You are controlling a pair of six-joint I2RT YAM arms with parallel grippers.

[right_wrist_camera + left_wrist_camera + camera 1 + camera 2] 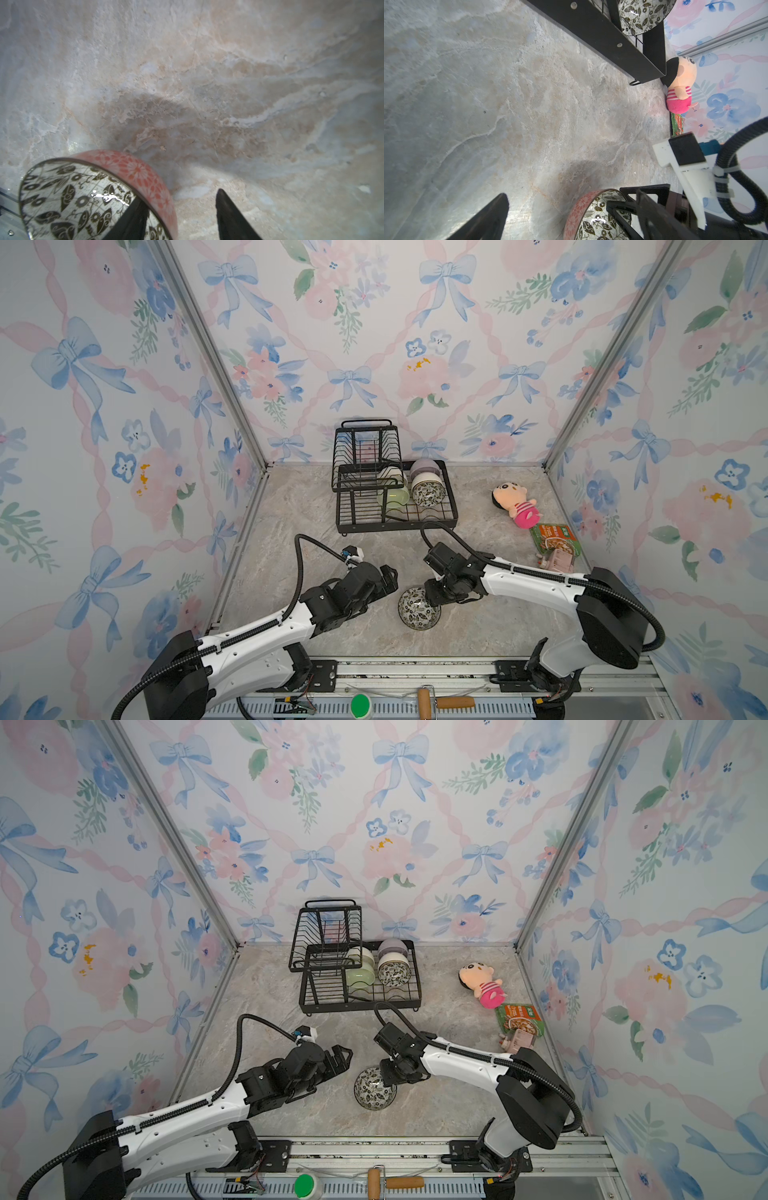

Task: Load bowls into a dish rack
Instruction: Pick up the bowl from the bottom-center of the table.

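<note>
The right gripper [180,196] is straddling the rim of the last loose bowl [412,612], which is sitting upright on the table [291,572] near the front, well apart from the dish rack [374,526]. One finger is inside and one outside, the jaws half open with a gap showing, so nothing is gripped yet. The left gripper [388,574] is hanging wide open and empty beside it. Next, I reckon: pinching the rim, lifting, carrying to a free slot.

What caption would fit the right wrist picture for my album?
The right hand straddles the rim of the leaf bowl on the marble table.
</note>
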